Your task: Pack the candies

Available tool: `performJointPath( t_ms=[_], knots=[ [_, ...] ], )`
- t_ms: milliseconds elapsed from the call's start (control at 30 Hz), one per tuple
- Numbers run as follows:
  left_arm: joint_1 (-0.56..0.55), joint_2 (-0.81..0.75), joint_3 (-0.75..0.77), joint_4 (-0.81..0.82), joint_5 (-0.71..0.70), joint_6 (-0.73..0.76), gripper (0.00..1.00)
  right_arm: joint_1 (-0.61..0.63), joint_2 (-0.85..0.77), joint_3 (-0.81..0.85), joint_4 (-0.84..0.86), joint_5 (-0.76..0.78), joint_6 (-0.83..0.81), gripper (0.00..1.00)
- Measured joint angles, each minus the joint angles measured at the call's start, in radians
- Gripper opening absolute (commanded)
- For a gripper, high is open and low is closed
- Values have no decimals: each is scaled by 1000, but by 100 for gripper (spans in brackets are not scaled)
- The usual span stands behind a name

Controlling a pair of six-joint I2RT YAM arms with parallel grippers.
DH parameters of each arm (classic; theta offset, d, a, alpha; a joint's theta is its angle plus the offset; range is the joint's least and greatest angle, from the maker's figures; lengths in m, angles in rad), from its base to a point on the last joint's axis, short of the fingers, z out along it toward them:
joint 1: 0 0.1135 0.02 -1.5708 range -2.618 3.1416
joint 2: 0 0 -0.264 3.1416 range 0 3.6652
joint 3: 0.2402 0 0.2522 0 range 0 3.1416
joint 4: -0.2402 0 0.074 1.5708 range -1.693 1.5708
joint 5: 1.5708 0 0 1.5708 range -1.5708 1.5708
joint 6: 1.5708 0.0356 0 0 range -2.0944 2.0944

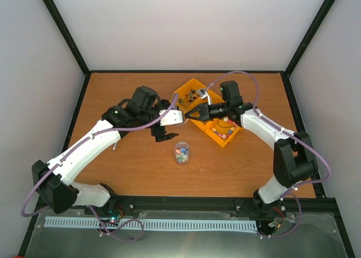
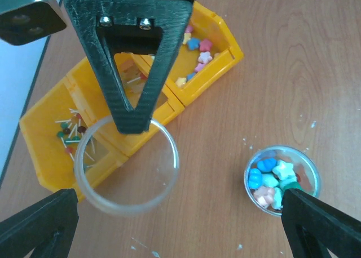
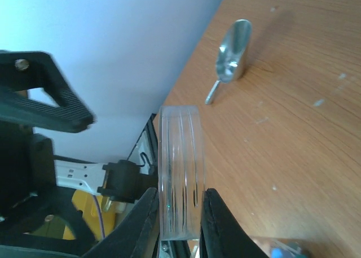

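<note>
Top view first: the left gripper (image 1: 163,135) hung near the middle of the frame, jaws spread wide with nothing in them. Just below and right of it stood a small clear round plastic cup (image 1: 188,151) on the brown wooden table (image 1: 124,94), with a heap of pastel candies (image 1: 180,152) inside. The right gripper (image 1: 194,110) sat over the yellow plastic bins (image 1: 192,84) at upper centre, jaws narrow; couldn't tell from up there what it held.

Left wrist view: a clear round plastic lid (image 2: 127,173) hung lower left, pinched at its top rim by 1 black finger of the right gripper. The cup of candies was lower right. More candies lay in the upper bin.

Right wrist view: the 2 fingers clamped that lid edge-on at bottom centre. A small shiny metal scoop (image 3: 232,55) lay on the table, upper right.
</note>
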Motion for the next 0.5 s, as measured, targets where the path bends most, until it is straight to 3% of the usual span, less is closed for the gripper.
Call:
performJointPath(
  t_ms=[500],
  knots=[
    [-30,18,-14,68,-101,64,98,69,-58,-44,63,-33,29,3]
  ],
)
